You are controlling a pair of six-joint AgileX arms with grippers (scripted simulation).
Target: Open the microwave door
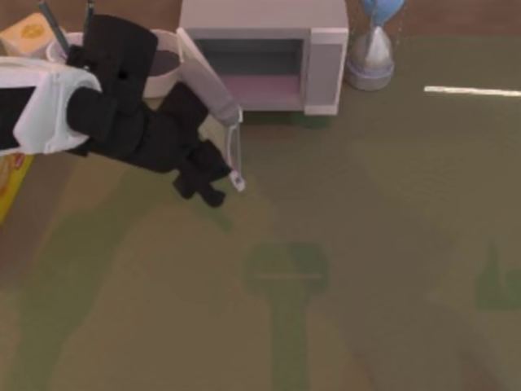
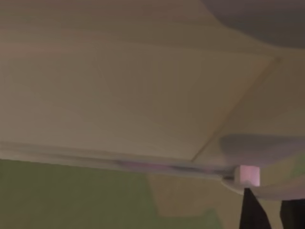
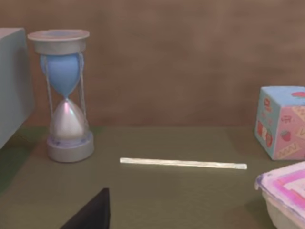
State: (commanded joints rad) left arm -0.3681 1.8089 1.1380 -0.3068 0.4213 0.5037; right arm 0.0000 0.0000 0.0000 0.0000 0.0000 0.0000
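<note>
- Top view showed the small boxy white-grey microwave [image 1: 264, 53] at the far edge of the table [image 1: 374, 244], its cavity exposed and its plain grey control panel on the right side.
- The microwave door [image 1: 213, 88], a white-framed panel with a grey translucent window, stood swung out toward the table's left front, hinged at the oven's left edge, with its slim vertical handle [image 1: 237, 155] at the free end.
- My left gripper [image 1: 213, 186] sat at that handle's lower end, its dark fingers right against it; I could not tell whether the fingers were closed on it or merely beside it.
- Left wrist view was filled by the door's pale panel [image 2: 133, 105], with the handle's small white end block [image 2: 249, 175] just above one dark fingertip [image 2: 252, 212].
- Green table in front of the door's free edge lay open across the middle and right.
- Behind my left arm stood a white bowl [image 1: 167, 61] and a yellow carton [image 1: 31, 34], close to the door's hinge side.
- A blue-and-silver hourglass [image 1: 373, 45] stood just right of the microwave, a thin pale rod [image 1: 470, 90] farther right.
- Right wrist view showed the hourglass [image 3: 66, 95], the rod [image 3: 183, 163], a pink-and-blue printed box [image 3: 282, 121] and a lidded container [image 3: 286, 195]; of my right gripper only a dark tip [image 3: 93, 212] appeared, state unclear.
</note>
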